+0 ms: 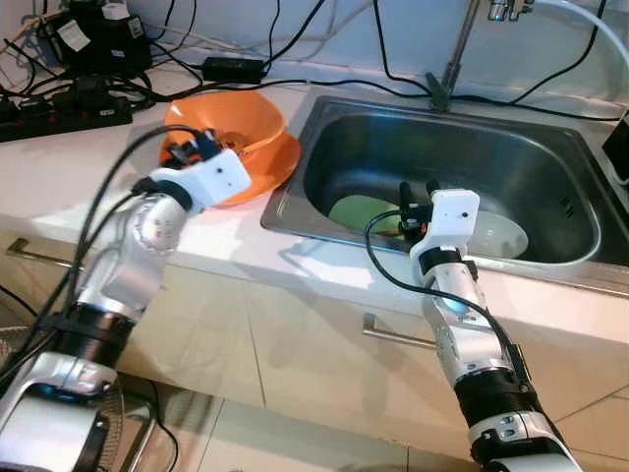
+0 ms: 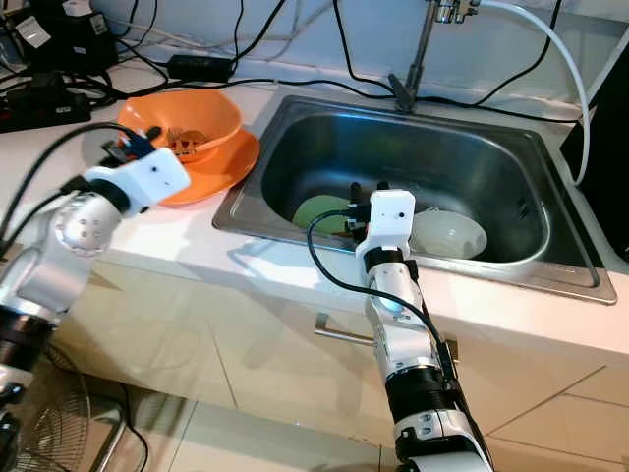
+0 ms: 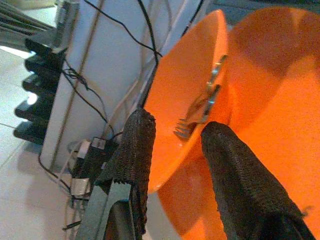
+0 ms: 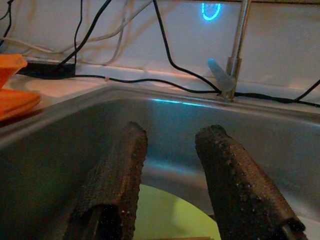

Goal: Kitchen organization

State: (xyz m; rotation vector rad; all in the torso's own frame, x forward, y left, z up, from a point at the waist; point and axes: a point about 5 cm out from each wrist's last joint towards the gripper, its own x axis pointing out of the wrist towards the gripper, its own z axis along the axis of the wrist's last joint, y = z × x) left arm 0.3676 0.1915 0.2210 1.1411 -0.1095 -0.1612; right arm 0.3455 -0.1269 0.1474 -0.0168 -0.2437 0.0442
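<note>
An orange bowl (image 1: 236, 116) sits on an orange plate (image 1: 278, 165) on the counter left of the sink. A metal fork (image 3: 206, 98) lies inside the bowl. My left gripper (image 1: 183, 149) is at the bowl's near left rim, open, and the rim (image 3: 170, 95) runs just past the gap between its fingertips. My right gripper (image 1: 418, 188) is over the steel sink (image 1: 290, 202), open and holding nothing. It hangs well above a green plate (image 1: 356, 210). A white bowl (image 1: 503, 237) lies beside that plate on the sink floor.
The tap (image 1: 452, 61) rises behind the sink. Black cables trail along the back of the counter, and a power strip (image 1: 59, 110) with plugs sits at the far left. Cabinet fronts with a handle (image 1: 398, 335) are below the counter edge.
</note>
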